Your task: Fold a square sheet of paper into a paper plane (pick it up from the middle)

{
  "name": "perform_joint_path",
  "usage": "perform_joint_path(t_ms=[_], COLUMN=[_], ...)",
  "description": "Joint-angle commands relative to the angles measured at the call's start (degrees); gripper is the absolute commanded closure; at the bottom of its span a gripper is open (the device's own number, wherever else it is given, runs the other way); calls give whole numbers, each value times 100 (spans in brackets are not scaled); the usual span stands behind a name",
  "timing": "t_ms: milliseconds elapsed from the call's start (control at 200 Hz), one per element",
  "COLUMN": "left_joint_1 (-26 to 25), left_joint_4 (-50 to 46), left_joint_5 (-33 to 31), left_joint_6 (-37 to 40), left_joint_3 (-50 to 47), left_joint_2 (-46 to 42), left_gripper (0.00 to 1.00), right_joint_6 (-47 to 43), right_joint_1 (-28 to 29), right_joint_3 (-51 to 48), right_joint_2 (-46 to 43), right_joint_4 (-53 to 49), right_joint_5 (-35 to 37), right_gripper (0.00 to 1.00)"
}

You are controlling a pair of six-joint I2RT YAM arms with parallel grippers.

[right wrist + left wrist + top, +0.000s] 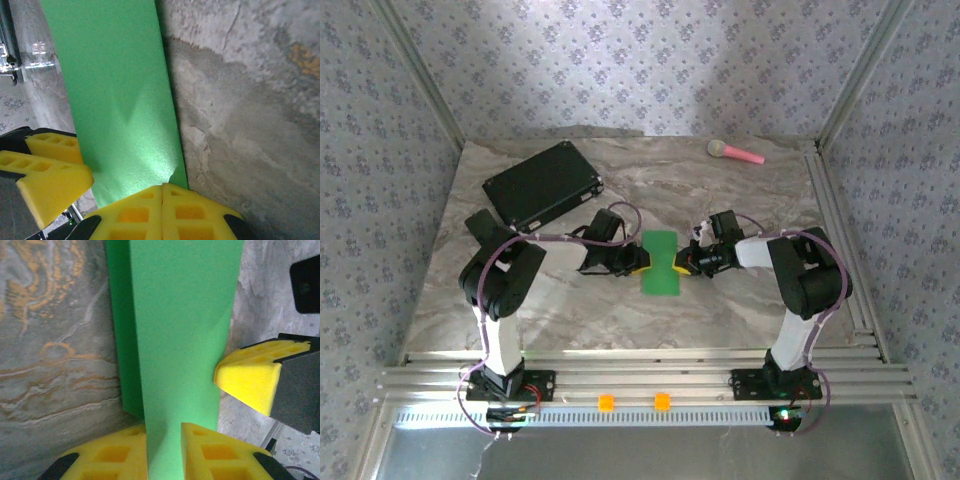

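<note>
Yellow pads of the left gripper (164, 440) stand slightly apart astride the square sheet of paper (660, 263), apparently halved, central on the table (750, 195). The right gripper (162, 200), closed, touches its right edge. Nose and wing folds remain.

Grey marbled tabletop (650, 170) — blue-grey patterned wallpaper (620, 60) on three sides.

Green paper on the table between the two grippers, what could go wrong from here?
1. The left gripper has its fingers astride the folded square sheet of paper; closing there may bunch it or drag the layers out of line.
2. The right gripper, shut, meets the paper at its edge, so it might slip off and let the sheet slide.
3. Both grippers face each other closely across the narrow strip and could bump.
</note>
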Motion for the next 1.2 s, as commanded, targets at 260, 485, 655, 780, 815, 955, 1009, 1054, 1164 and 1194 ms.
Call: perform_joint_path(t_ms=[260, 485, 655, 780, 815, 955, 1009, 1054, 1164, 1194], left_joint_1=[-19, -16, -5, -1, -1, -2, 2, 0, 6, 4], left_joint_4=[-208, -92, -325, -379, -331, -318, -335, -343, -353, -361], left_joint_5=[-458, -224, -220, -101, -66, -11, -25, -60, -57, -55], left_joint_6=[-40, -383, -451, -474, -513, -543, -559, -561, -561, -561], left_joint_3=[-224, -374, -407, -353, -353, -289, -291, -311, -298, -292], left_joint_2=[-383, -592, -818, -869, -879, -884, -916, -944, -955, -952], left_gripper=[99, 99, 98, 98, 98, 98, 98, 98, 98, 98], right_joint_6=[-182, -1407, -2981, -3863, -4121, -4810, -4958, -5096, -5339, -5382], right_joint_1=[5, 415, 1567, 2246, 2469, 3209, 3419, 3583, 3925, 3973], right_joint_3=[-70, -249, -642, -1224, -1410, -1718, -1760, -1805, -1794, -1762], right_joint_2=[-309, -1371, -2146, -2584, -2657, -2636, -2600, -2547, -2337, -2262], right_joint_4=[204, -410, -595, 188, 494, 1223, 1380, 1554, 1881, 1914], right_joint_5=[-287, 833, 2778, 3601, 3785, 4655, 4896, 5148, 5844, 5963], right_gripper=[78, 62, 62, 58, 55, 48, 46, 42, 40, 40])
